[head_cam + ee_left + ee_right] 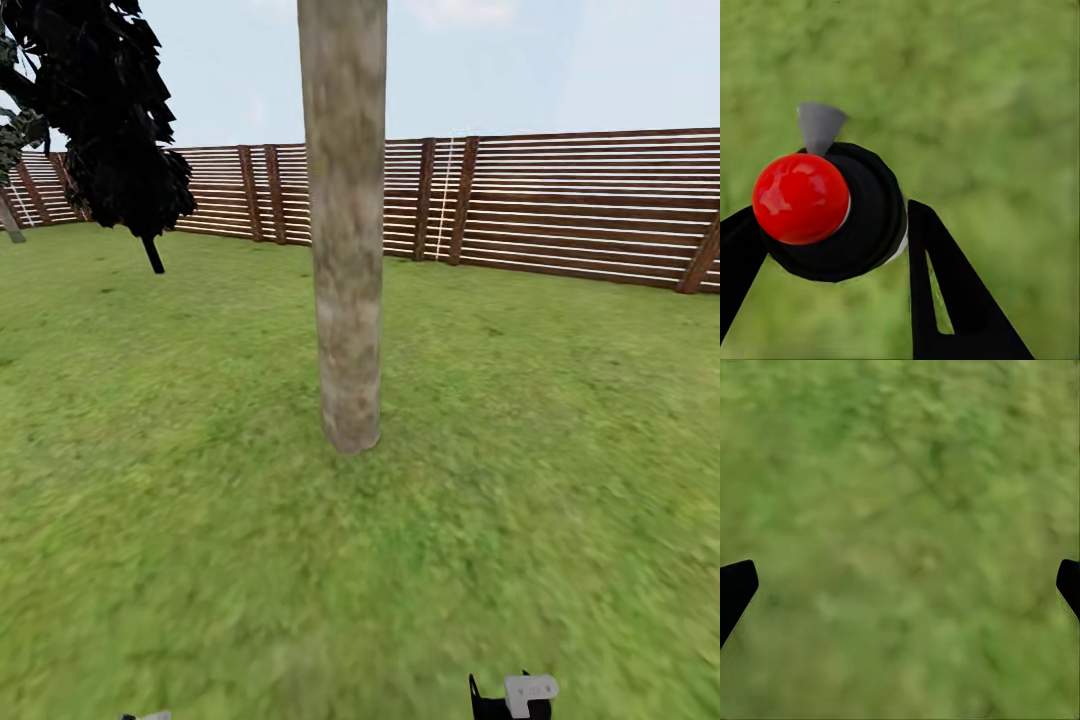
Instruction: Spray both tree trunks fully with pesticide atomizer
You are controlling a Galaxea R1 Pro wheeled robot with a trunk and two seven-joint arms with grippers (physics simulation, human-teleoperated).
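Note:
A pale grey-brown mottled tree trunk [345, 220] rises from the grass [200, 520] straight ahead, its crown out of frame. In the left wrist view the pesticide atomizer [832, 206], black with a round red top and a small grey nozzle, sits between the two black fingers [945, 292] of my left gripper [825, 247], which is shut on it above blurred grass. My right gripper [900, 585] is open over bare grass, its two fingertips at the picture's far edges. The right gripper's white-tipped end [520, 695] peeks in at the head view's lower edge.
A brown horizontal-slat fence [560, 205] runs across the back of the lawn. A near-black conifer [110, 110] stands at the back left, with another thin trunk [10, 215] at the far left edge. Open grass surrounds the trunk on all sides.

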